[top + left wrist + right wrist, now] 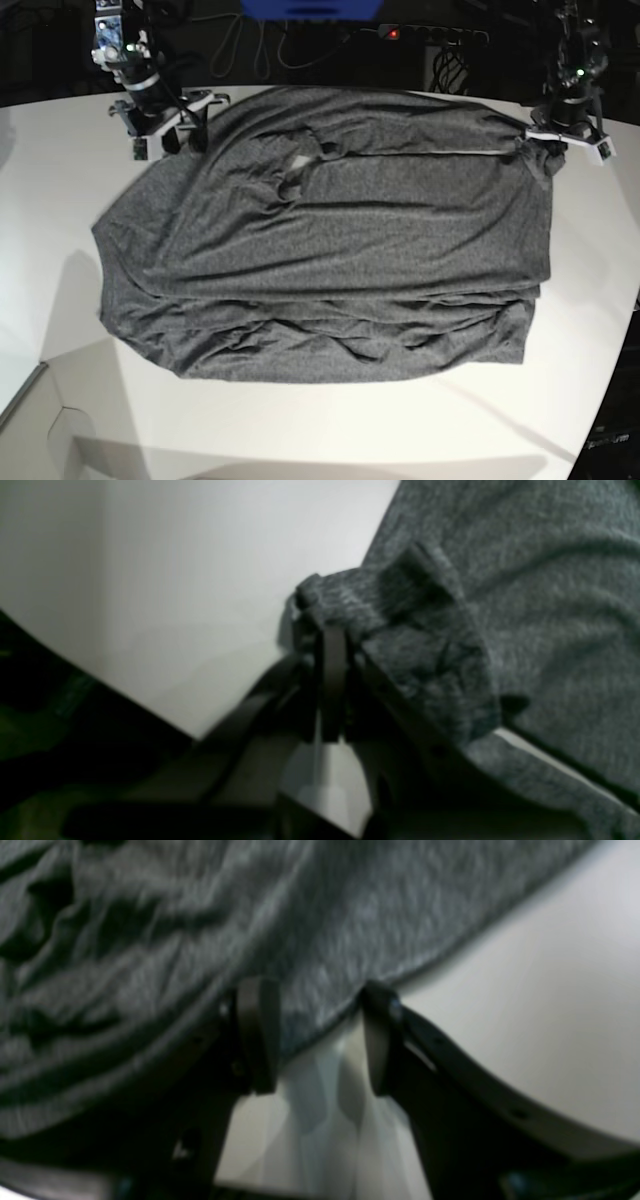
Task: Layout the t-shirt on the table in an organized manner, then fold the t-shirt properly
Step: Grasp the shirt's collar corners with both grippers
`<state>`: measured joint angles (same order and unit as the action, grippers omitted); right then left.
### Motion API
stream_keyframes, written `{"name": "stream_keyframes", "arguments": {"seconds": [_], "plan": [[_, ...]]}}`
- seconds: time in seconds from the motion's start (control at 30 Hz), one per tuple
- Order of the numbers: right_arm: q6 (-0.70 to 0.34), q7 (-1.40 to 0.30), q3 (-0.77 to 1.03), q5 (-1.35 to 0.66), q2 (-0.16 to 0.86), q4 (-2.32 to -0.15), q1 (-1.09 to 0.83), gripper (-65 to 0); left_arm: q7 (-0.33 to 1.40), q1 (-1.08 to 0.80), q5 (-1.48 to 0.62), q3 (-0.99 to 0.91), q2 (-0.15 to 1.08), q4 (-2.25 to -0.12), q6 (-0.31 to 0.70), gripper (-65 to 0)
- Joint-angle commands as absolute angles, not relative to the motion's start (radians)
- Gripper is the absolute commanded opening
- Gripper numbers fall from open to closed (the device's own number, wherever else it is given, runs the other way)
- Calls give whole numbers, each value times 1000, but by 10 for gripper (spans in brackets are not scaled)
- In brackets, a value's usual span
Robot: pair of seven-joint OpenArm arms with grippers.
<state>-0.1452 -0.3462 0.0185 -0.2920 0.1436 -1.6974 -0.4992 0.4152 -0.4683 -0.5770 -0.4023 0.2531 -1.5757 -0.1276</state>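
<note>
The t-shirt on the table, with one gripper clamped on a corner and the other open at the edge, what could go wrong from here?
1. The left gripper pinches only a small bunch of the t-shirt; a pull could slip it free.
2. The right gripper stands open astride the hem; lifting now would likely raise one side only and skew the cloth.
3. The shirt lies close to the table edge near the left arm and could slide off.

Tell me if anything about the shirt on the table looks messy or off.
Yes. The t-shirt isn't flat: its near hem is bunched in rumpled layers, and creases gather around the collar. No tear or stain shows.
</note>
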Motion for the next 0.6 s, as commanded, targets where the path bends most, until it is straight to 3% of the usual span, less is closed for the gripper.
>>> {"name": "stream_keyframes", "arguments": {"seconds": [0.0,0.17,0.23,0.33,0.57], "plan": [[-148,-372,18,-291,148,-1698,-509,-376,409,-479,-578,-407,263,-1596,-130,-650],[-148,-372,18,-291,150,-1701,-507,-399,409,-489,-578,-410,263,-1612,-130,-650],[-148,-372,22,-291,150,-1707,-510,-478,409,-493,-578,-412,263,-1612,-130,-650],[-148,-366,25,-292,150,-1709,-510,-649,409,-493,-578,-412,263,-1624,-130,-650],[-150,-363,27,-292,154,-1801,-529,-650,409,-504,-578,-414,263,-1687,-130,-650]]}}
